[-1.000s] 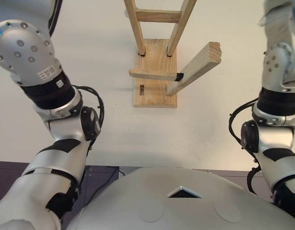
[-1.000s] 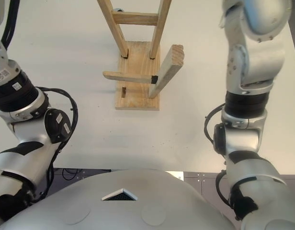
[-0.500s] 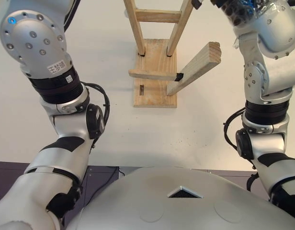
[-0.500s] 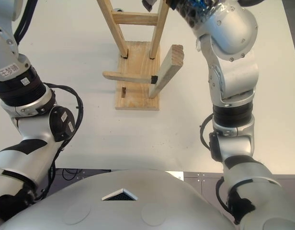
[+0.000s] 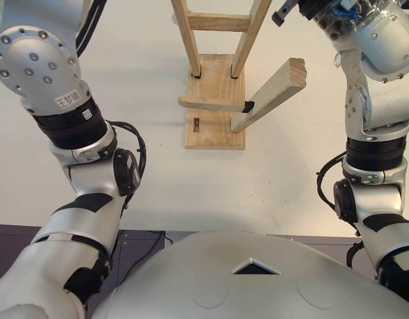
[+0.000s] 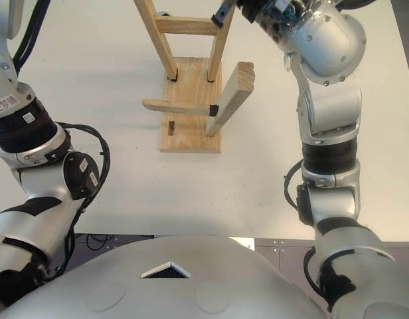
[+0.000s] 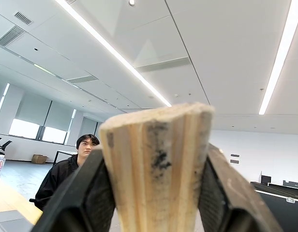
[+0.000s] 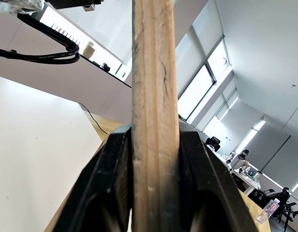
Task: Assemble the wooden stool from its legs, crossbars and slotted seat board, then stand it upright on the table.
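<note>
1. Swung in from the right edge of the table (image 5: 311, 166), the right arm now reaches over the work; the wood has not shifted.
2. Both the left gripper (image 7: 156, 193) and the right gripper (image 8: 156, 150) clamp the same separate leg, with fingers (image 8: 110, 183) closed onto the wood.
3. Midway between the left and right edges, the seat board (image 5: 214, 136) lies flat, with the frame's feet in its far slots.
4. Press both legs straight down, evenly (uneven force would likely rack the joints).
5. Standing in the board's near right slot, the fitted leg (image 5: 274, 90) and its crossbar (image 5: 208, 104) sit close under the right arm.
</note>
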Available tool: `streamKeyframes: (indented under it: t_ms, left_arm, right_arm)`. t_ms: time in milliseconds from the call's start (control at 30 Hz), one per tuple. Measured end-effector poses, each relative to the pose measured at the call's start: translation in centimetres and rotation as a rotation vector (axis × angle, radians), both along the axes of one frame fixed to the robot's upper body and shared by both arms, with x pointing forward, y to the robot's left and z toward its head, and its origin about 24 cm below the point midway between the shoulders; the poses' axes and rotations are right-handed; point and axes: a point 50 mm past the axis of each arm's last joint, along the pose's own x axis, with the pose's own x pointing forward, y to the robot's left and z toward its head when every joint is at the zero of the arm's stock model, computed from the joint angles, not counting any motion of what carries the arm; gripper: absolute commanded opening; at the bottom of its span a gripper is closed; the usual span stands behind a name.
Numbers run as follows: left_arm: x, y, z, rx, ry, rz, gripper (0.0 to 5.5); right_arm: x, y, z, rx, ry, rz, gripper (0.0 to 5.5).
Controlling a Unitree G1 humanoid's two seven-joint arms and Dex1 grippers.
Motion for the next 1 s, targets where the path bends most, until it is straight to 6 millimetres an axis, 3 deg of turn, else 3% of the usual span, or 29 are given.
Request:
streamKeyframes:
  t_ms: [167,333,400,533,667,800,900,1000]
  left_arm:
    - [0.0,0.3,0.1,-0.032,-0.024,0.005,2.04]
    - [-0.1,2.1,0.6,-0.130,-0.035,0.036,2.03]
    - [-0.4,3.4,1.1,-0.157,-0.051,0.074,2.03]
    - [-1.3,6.9,1.6,-0.125,-0.086,0.180,2.03]
    - [-2.2,8.9,-0.3,-0.001,-0.042,0.243,2.03]
    - [-2.7,9.3,-3.3,0.151,0.035,0.277,2.03]
    - [-2.8,8.8,-4.6,0.225,0.058,0.276,2.03]
    - [-2.7,8.6,-5.0,0.259,0.054,0.282,2.03]
  right_arm:
    - [0.3,-0.1,-0.3,-0.034,-0.004,-0.007,1.80]
    - [0.4,-0.3,-0.6,-0.074,0.022,0.018,2.74]
    - [0.5,-0.9,-0.7,-0.112,0.051,0.021,3.01]
    - [0.7,-3.4,-1.8,-0.160,0.220,0.050,3.01]
    - [1.9,-7.7,-1.5,-0.007,0.451,0.045,3.01]
    - [1.8,-10.7,-0.6,0.311,0.782,0.293,3.01]
    - [-0.2,-11.1,-0.4,0.303,0.907,0.455,3.01]
    - [-2.4,-9.6,-1.7,0.155,0.972,0.546,3.19]
